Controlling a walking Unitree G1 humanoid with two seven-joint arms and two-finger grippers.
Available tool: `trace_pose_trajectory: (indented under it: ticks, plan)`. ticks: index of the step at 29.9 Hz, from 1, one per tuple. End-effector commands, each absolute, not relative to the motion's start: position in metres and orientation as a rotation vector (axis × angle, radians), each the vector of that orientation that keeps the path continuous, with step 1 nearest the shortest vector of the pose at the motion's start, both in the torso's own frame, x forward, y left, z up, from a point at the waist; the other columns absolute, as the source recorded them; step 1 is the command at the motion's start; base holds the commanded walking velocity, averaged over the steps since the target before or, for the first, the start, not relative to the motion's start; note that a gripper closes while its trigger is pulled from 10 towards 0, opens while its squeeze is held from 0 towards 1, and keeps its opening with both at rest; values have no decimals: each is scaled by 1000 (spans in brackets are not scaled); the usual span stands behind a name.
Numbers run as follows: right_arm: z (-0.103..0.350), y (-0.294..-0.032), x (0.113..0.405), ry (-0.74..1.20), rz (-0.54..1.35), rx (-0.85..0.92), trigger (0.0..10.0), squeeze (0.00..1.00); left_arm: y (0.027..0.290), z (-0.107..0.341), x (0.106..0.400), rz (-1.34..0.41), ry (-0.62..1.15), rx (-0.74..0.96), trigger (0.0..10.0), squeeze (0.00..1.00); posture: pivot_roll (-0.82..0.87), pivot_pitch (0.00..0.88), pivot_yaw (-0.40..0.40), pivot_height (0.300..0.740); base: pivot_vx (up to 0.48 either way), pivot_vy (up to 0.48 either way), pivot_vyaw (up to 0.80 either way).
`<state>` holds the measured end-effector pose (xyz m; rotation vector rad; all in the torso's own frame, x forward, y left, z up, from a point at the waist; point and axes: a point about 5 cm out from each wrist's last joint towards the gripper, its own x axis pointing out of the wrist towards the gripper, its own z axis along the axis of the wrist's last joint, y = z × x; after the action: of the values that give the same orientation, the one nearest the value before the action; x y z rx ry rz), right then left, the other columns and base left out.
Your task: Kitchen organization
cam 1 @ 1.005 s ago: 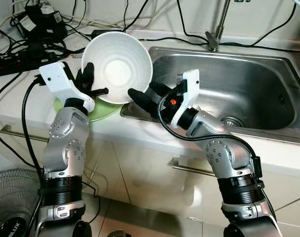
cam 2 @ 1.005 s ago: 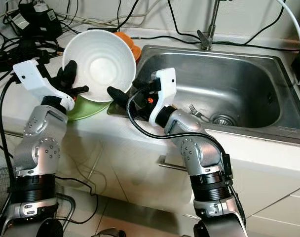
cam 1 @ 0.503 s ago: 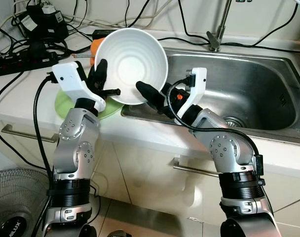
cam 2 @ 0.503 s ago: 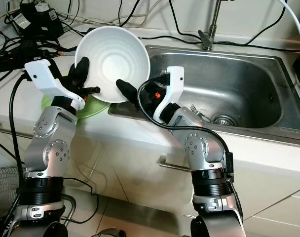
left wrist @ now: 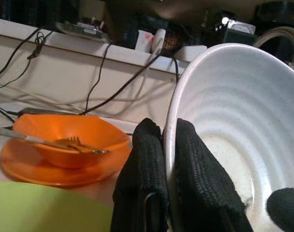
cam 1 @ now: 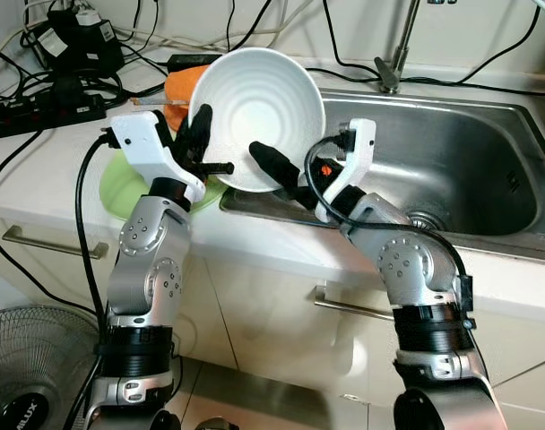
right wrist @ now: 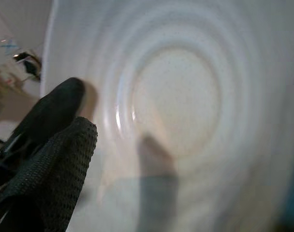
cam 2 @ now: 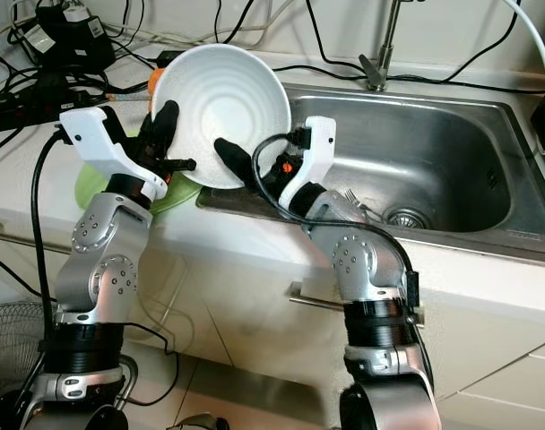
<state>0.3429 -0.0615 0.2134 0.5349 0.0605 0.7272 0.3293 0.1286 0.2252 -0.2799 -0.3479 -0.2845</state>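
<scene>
Beside the sink (cam 1: 452,152), at its left rim: white bowl (cam 1: 255,116) held up off the tabletop (cam 1: 39,170), tipped so the opening faces the head camera. Green plate (cam 1: 120,184) left of the sink, partly under the bowl; orange bowl (cam 1: 178,85) on an orange plate behind it, further from the sink's front edge.

Left claw (left wrist: 167,159) closed on the white bowl's rim, one finger outside the wall, one inside. Right claw (cam 1: 277,166) at the bowl's lower edge nearest the sink, one finger reaching into the bowl; it does not grip the bowl.

Step in hand, by judgement: left-arm carry of the bowl, likely toward the sink or the stack left of it. To do well: keep the left wrist steady so the rim doesn't twist out of the left pinch; level the bowl before lowering; clear the sink rim and the green plate on the way down; release only once the bowl is seated.

View differences: left wrist view shows the rim sandwiched between fingers (left wrist: 142,159), plus a fork (left wrist: 74,142) lying in the orange bowl. Right wrist view gives the ribbed interior and one finger's shadow, blurred. Head views give the fork-like utensil (cam 2: 358,202) near the sink drain.
</scene>
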Motion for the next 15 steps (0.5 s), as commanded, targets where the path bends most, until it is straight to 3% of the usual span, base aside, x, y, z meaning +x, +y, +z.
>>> trace_pose_trajectory:
  ticks: [1,15]
  plan:
    - [221,-61,347,40,713,540,10000,0,122,231,325,-336,-384,-257,0,0,-21,13,51,740,0,0,0]
    - [222,-98,370,71,539,528,10000,0,129,230,321,-338,-407,-185,0,0,-25,7,46,740,0,0,0]
